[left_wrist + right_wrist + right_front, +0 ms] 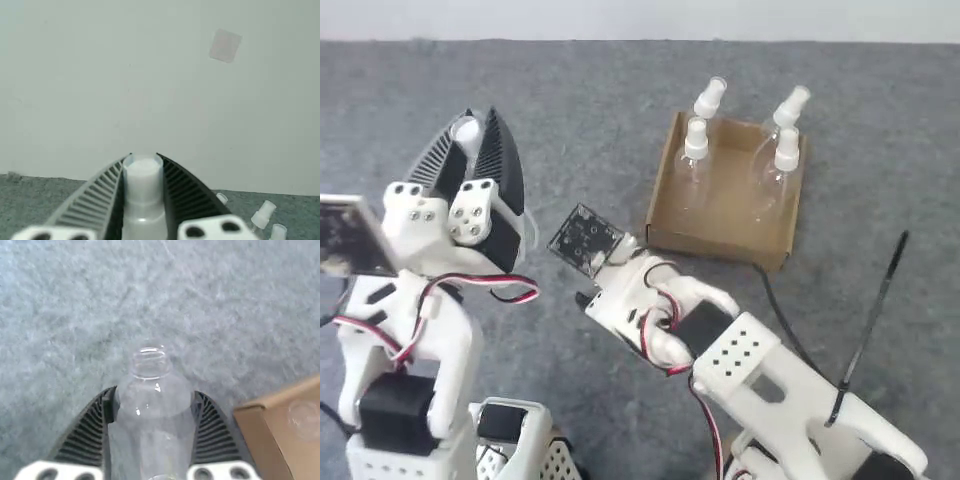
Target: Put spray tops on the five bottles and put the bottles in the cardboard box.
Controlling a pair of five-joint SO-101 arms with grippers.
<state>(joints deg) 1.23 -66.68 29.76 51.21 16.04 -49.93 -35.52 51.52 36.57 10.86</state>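
- Nearest the right wrist camera, the right gripper [154, 399] was clamped around a clear bottle [149, 367], one ribbed finger pressed against each side of its shoulder.
- That bottle had a bare neck with no top on it, and the neck pointed away from the wrist over the grey carpet [75, 300]. Whether it rested on the carpet or hung above it could not be told.
- One corner of the cardboard box [280, 425] lay just beside the held bottle.
- From above, the cardboard box [720, 243] sat on the carpet with four bottles [692, 168] in it, two to a side, each wearing a white spray top.
- Between its two black ribbed fingers, the left gripper [143, 159] pinched a white spray top [143, 185], which stood upright.
- This left gripper [475, 135] was tilted upward and faced a pale wall [150, 75]. It was well apart from the box, on the side away from a black cable tie [875, 300].
- The right arm stretched low across the carpet toward the near corner of the box.
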